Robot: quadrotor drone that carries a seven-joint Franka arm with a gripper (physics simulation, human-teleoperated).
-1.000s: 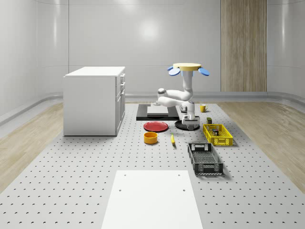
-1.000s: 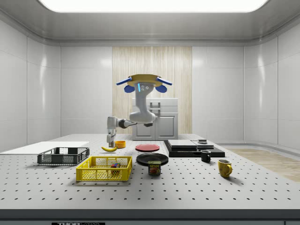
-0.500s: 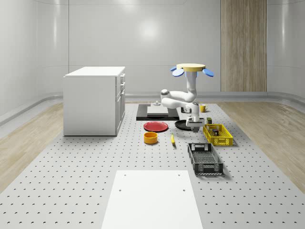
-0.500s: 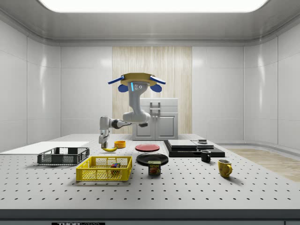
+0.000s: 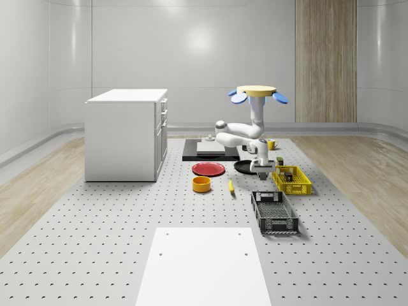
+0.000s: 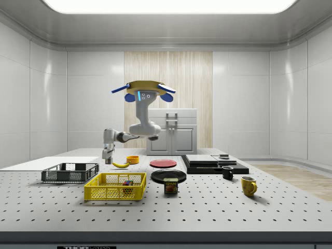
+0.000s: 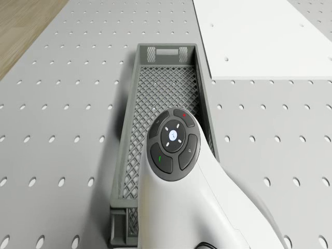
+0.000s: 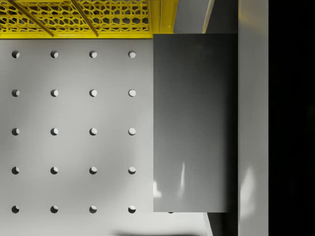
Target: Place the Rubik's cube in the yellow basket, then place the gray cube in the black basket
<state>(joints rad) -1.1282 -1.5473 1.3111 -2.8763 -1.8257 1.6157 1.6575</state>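
One of the two jobs looks done: the Rubik's cube (image 6: 127,182) lies inside the yellow basket (image 6: 114,194). The gray cube (image 8: 192,123) sits hard up against the wrist camera, with bare table (image 8: 74,132) beneath it and the yellow basket's edge just beyond. From that I judge the gripper (image 5: 262,168) to be clenched on it.

The drone (image 5: 257,92) hovers above the table. Its arm reaches down so that the gripper hangs clear of the surface, just off the yellow basket's left side in the whole-scene view and beyond the far end of the black basket (image 5: 274,223). From the drone's camera, the black basket lies directly below the arm.

The gray cube looks rigid, with flat, glossy faces, and is probably light. It should not deform, but smooth sides can slip. The safest hold is square on two opposite faces near their centres, kept level until it is over the black basket's open mesh floor.
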